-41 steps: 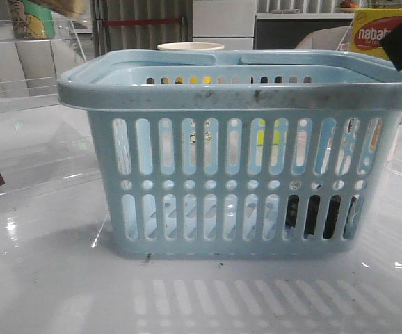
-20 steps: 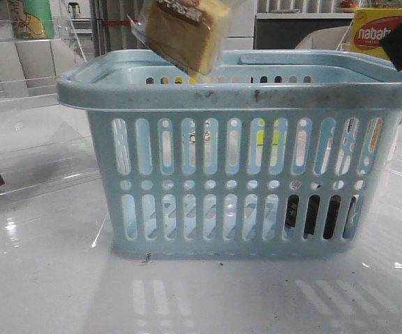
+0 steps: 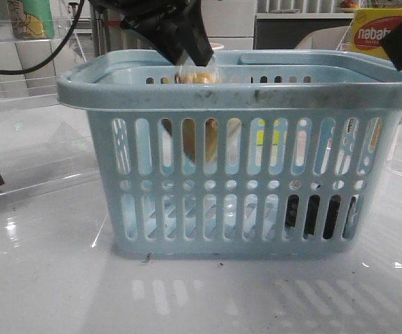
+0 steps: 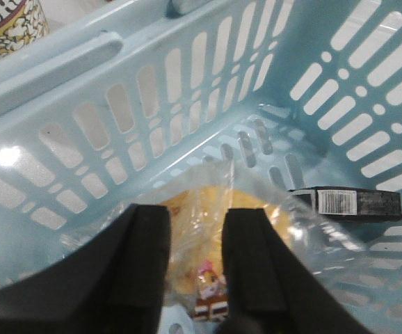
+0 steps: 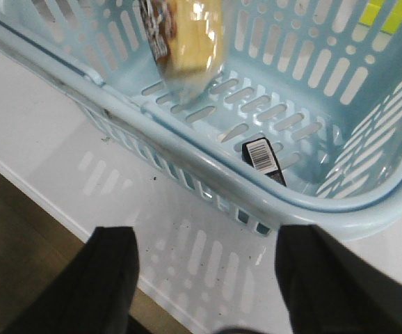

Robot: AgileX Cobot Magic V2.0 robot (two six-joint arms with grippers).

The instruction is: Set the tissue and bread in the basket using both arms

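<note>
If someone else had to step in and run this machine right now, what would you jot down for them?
Left gripper: shut on the bread, holding it down inside the basket, not yet released.
Right gripper: open, holding nothing, outside the basket's near rim.
Tissue: already lying on the basket floor by a side wall.
Done: tissue is in; bread is lowered in.
Left: open the left gripper to drop the bread, then lift that arm out.

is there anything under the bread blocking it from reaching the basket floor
Nothing visible does. The left gripper holds the bread inside the basket, and the floor below it looks bare. The tissue lies on the floor off to one side, apart from the bread.
</note>
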